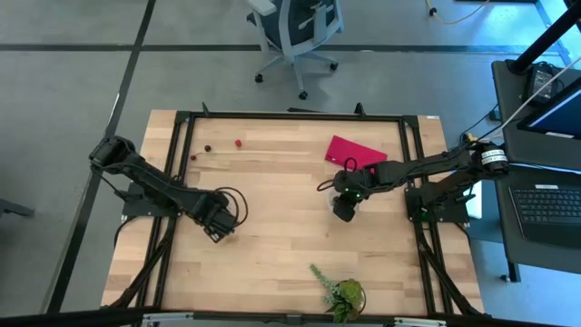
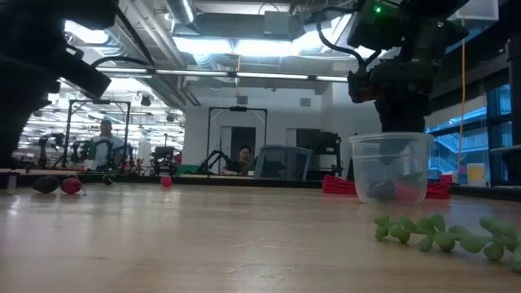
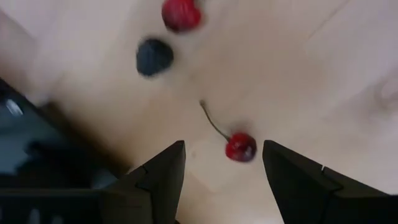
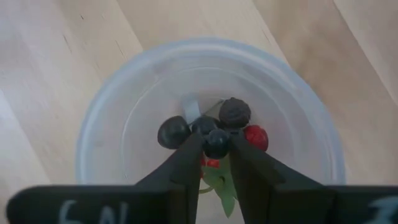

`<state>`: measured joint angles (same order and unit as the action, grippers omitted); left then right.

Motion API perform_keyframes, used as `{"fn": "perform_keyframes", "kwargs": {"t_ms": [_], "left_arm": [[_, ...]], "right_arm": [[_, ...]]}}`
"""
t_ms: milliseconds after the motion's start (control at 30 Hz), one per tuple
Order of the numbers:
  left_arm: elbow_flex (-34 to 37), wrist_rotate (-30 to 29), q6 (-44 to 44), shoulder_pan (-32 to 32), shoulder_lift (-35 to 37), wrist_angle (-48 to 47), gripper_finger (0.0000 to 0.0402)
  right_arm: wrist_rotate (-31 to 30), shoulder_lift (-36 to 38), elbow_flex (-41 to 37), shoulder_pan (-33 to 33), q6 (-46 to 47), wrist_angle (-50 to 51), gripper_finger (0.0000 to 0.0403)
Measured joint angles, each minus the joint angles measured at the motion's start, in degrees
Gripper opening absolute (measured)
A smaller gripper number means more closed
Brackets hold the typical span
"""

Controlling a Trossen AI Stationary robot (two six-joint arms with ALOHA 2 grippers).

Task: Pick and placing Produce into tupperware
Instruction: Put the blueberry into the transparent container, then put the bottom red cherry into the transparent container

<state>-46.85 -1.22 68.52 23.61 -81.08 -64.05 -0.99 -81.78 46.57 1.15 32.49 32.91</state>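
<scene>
Hovering over the tupperware [image 4: 208,124], right gripper [image 4: 216,163] pinches a dark berry [image 4: 216,144].

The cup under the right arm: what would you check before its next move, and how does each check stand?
1. Right gripper over the cup: ok.
2. Dark berry between its fingers, released: cannot tell.
3. Cup upright on the table: ok.
4. Fruit already in the cup, a red piece among it: ok.
5. Left gripper open, cherry between its fingers: not yet.
6. Plant away from both arms: ok.
</scene>
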Motion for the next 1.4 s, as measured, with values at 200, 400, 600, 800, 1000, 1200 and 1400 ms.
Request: {"fn": "perform_keyframes", "kwargs": {"t_ms": [200, 400, 600, 800, 1000, 1200, 1400], "left_arm": [[0.0, 2.7, 8.3, 2.4, 0.0, 0.0, 0.0208], [0.0, 2.7, 12.6, 4.0, 0.0, 0.0, 0.0208], [0.0, 2.3, 15.3, 5.1, -0.3, 0.7, 0.0208], [4.4, 2.3, 15.6, 5.5, -0.9, 7.4, 0.0208], [9.5, 2.4, 17.9, 5.4, -1.7, 14.4, 0.0208], [10.0, 2.2, 18.0, 5.4, -1.7, 14.8, 0.0189], [10.0, 1.0, 17.9, 5.5, -1.7, 15.4, 0.0135]], "right_arm": [[0.0, 0.0, 0.0, 0.0, 0.0, -0.1, 0.0089], [0.0, 0.0, 0.0, 0.0, -0.2, -0.1, 0.009], [0.0, 0.0, 0.0, 0.0, -0.1, -0.1, 0.0091], [0.1, 0.0, 0.0, 0.0, -0.1, -0.5, 0.0091], [0.1, 0.0, 0.0, 0.0, -0.2, -0.8, 0.0091], [0.1, 0.0, 0.0, 0.0, -0.2, -1.5, 0.0091], [0.1, 0.0, 0.0, 0.0, -0.2, -1.9, 0.0091]]}}
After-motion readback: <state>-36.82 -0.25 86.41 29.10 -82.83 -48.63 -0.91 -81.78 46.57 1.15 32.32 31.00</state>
